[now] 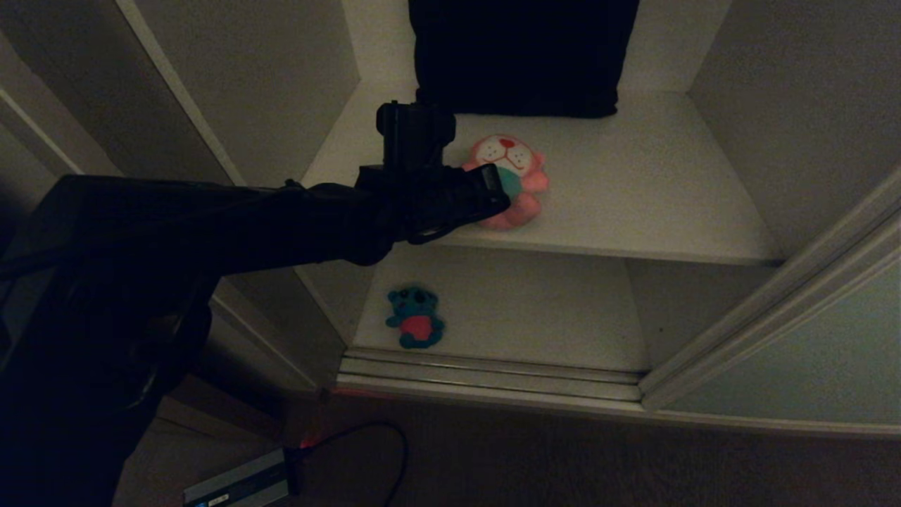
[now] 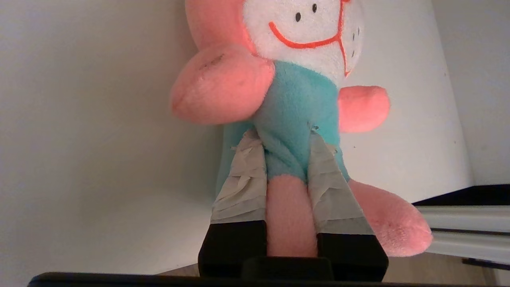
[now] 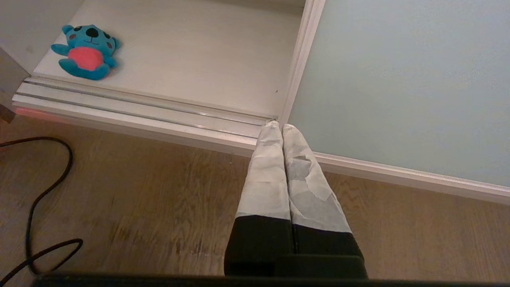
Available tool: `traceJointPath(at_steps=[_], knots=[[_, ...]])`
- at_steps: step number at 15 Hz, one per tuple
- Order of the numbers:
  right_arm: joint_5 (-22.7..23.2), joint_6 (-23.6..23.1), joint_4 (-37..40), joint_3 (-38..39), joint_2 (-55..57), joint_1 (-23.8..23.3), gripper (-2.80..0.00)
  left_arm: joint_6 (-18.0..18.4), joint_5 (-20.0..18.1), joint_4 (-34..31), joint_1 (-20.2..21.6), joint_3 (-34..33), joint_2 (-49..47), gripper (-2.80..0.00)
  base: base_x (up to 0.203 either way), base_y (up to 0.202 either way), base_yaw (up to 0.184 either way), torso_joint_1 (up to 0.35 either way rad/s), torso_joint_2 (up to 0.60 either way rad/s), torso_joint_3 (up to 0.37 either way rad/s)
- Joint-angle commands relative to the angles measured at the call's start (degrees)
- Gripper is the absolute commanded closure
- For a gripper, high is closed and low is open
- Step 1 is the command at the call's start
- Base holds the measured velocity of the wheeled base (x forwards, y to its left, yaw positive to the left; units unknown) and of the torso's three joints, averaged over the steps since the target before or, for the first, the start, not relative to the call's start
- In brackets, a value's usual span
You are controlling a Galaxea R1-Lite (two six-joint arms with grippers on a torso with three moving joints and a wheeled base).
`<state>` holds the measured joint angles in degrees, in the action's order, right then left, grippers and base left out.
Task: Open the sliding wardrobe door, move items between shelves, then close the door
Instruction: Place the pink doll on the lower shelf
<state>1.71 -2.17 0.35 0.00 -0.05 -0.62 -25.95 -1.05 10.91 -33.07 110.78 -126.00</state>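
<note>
From my head, I see my left gripper (image 1: 501,189) reaching in over the upper shelf (image 1: 633,197) and sitting on the pink plush toy (image 1: 517,169), which lies face up near that shelf's front edge, its head beyond my fingertips. A dark folded cloth (image 1: 517,56) rests further back, well past the toy. Below my fingers, on the lower shelf (image 1: 535,310), lies the teal bear (image 1: 415,318), well apart from my grip. The sliding wardrobe door (image 1: 795,359) stands pushed off to my right, leaving the opening clear.

From my left wrist, my two taped fingers (image 2: 243,179) are pinched around the toy's (image 2: 297,119) lower belly, one leg bulging back between them, the other leg outside. The fabric dents under the pads, so I judge it light, soft and squashy: nothing to break, but it may sag or twist from a pinch this low. A hold nearer mid-body would carry it steadier.

From my right wrist, my right gripper (image 3: 282,129) hangs idle over the wooden floor (image 3: 139,199), fingers pressed together on nothing, the tips just before the door's (image 3: 398,79) bottom rail. The bear (image 3: 85,54) lies far off beyond them, and a black cable (image 3: 40,191) loops on the floor to one side.
</note>
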Motion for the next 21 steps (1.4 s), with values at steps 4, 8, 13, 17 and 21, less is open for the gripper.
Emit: traceJointPath(at_steps=[4, 8, 13, 17, 21], knots=[[0.0, 0.0, 0.0, 0.2, 0.0, 0.0, 0.0, 1.5, 3.7, -1.5, -1.5, 0.0, 6.0, 0.0, 0.0, 0.0, 0.0, 0.0, 0.0, 0.0], [0.0, 0.0, 0.0, 0.2, 0.0, 0.0, 0.0, 6.4, 7.2, -6.7, -2.7, -0.3, 14.9, 0.0, 0.0, 0.0, 0.0, 0.0, 0.0, 0.0], [0.0, 0.0, 0.0, 0.2, 0.0, 0.0, 0.0, 10.2, 7.2, -18.0, -3.1, -4.0, 31.2, 0.0, 0.0, 0.0, 0.0, 0.0, 0.0, 0.0], [0.0, 0.0, 0.0, 0.2, 0.0, 0.0, 0.0, 13.4, 7.0, -25.8, -2.8, -17.7, 47.2, 0.0, 0.0, 0.0, 0.0, 0.0, 0.0, 0.0], [0.0, 0.0, 0.0, 0.3, 0.0, 0.0, 0.0, 21.3, 4.8, -28.6, 5.5, -36.6, 62.2, 0.0, 0.0, 0.0, 0.0, 0.0, 0.0, 0.0]])
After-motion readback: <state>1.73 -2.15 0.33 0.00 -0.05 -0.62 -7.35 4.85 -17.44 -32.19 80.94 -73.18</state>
